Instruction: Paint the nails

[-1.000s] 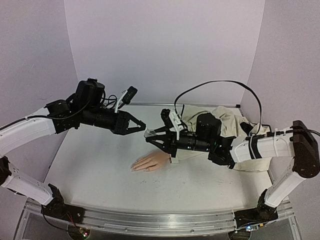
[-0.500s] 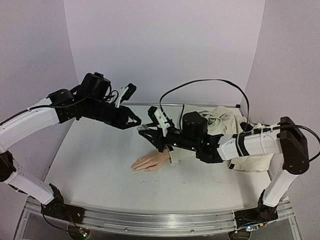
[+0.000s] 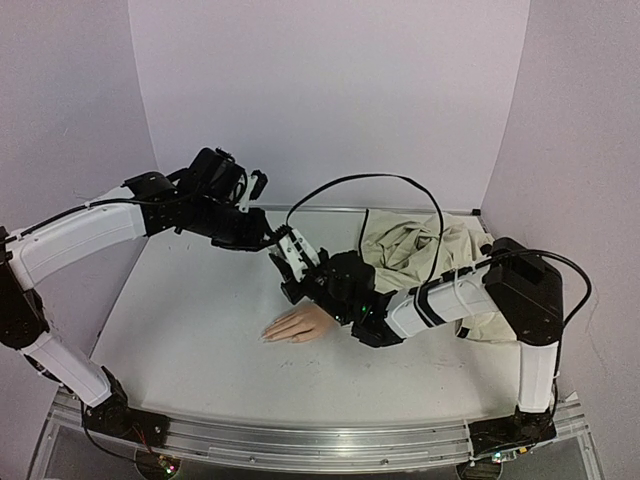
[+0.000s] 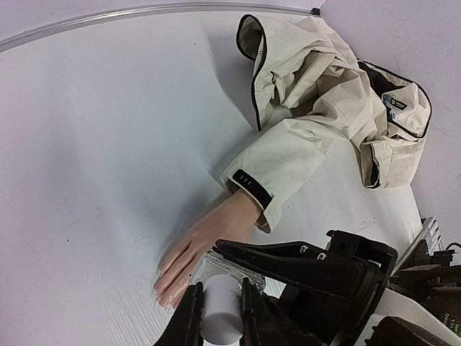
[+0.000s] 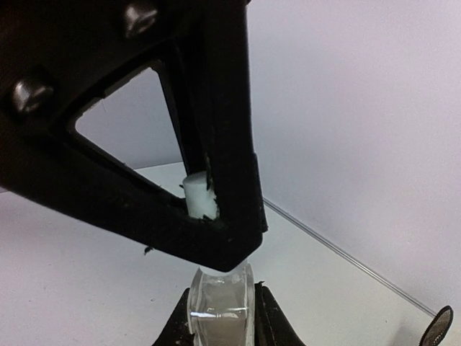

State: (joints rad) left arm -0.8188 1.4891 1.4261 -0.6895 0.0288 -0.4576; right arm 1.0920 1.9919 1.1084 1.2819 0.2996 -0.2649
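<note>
A pale mannequin hand (image 3: 300, 325) lies flat on the table, coming out of a beige sleeve (image 4: 288, 155). Its nails (image 4: 164, 290) are at the fingertips, pointing left. Above the hand the two grippers meet. My right gripper (image 5: 222, 295) is shut on a small clear bottle (image 5: 220, 306). My left gripper (image 4: 221, 288) is shut on the bottle's white cap (image 4: 220, 313), which also shows in the right wrist view, the white cap (image 5: 198, 194) pinched between black fingers. In the top view my left gripper (image 3: 272, 245) and my right gripper (image 3: 288, 268) touch tip to tip just behind the hand.
The beige jacket (image 3: 430, 250) that the sleeve belongs to lies crumpled at the back right. A black cable (image 3: 360, 185) arcs above my right arm. Lilac walls close in the table (image 3: 180, 340) on three sides.
Both grippers, joined at the bottle, have shifted a little left. My right arm has stretched further across above the sleeve, and my left arm has swung in towards the middle.
</note>
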